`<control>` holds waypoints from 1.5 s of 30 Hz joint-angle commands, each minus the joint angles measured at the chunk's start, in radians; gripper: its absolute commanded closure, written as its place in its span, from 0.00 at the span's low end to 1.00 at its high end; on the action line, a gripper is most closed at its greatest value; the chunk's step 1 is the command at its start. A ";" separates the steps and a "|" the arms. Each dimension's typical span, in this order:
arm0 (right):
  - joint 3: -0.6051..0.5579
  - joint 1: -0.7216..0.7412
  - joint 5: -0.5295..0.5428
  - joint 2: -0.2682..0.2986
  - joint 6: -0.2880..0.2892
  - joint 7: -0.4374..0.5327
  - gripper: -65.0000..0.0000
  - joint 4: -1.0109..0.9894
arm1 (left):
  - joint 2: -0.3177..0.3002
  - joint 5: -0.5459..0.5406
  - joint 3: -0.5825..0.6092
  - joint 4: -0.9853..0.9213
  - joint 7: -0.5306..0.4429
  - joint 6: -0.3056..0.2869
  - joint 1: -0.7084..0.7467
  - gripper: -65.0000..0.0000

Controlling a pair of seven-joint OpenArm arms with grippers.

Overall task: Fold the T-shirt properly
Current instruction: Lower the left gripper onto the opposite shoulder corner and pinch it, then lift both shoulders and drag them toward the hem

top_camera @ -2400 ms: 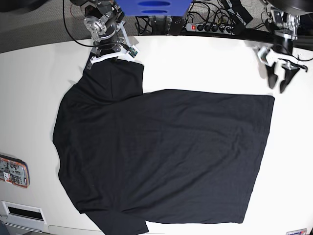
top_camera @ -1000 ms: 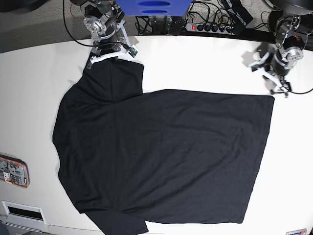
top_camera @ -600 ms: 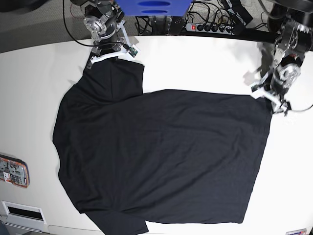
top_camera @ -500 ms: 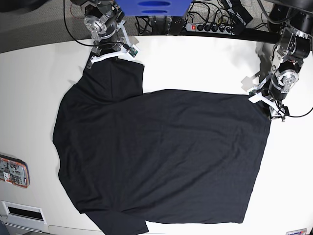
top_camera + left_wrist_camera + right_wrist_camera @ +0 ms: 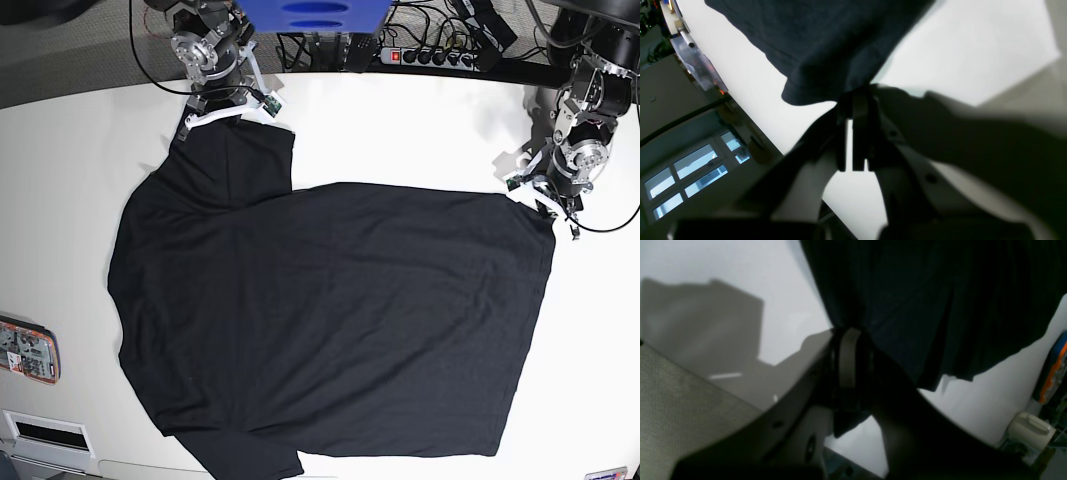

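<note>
A plain black short-sleeved T-shirt of thin soft fabric point(image 5: 330, 320) lies spread flat on the white table point(image 5: 400, 130), filling most of it, its collar end to the left and its hem to the right. The left gripper point(image 5: 541, 196) sits at the far right hem corner, its jaws drawn nearly together with only a thin slit between them and the hem corner pinched at their tips, as the left wrist view point(image 5: 853, 100) shows. The right gripper point(image 5: 228, 118) is at the far left sleeve edge, jaws closed on a fold of the cloth point(image 5: 848, 336). Bare table lies open between the two grippers along the far side, and to the right of the hem. The near sleeve runs off the bottom edge of the base view. An orange and grey object point(image 5: 28, 350) at the near left edge is cut off and hard to identify. A black power strip point(image 5: 430, 55) lies beyond the far edge.
</note>
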 commanded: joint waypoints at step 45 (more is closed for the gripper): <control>0.086 0.387 0.010 0.001 0.002 0.007 1.00 0.025 | 0.239 -0.013 -0.247 0.072 -0.012 0.247 -0.151 1.00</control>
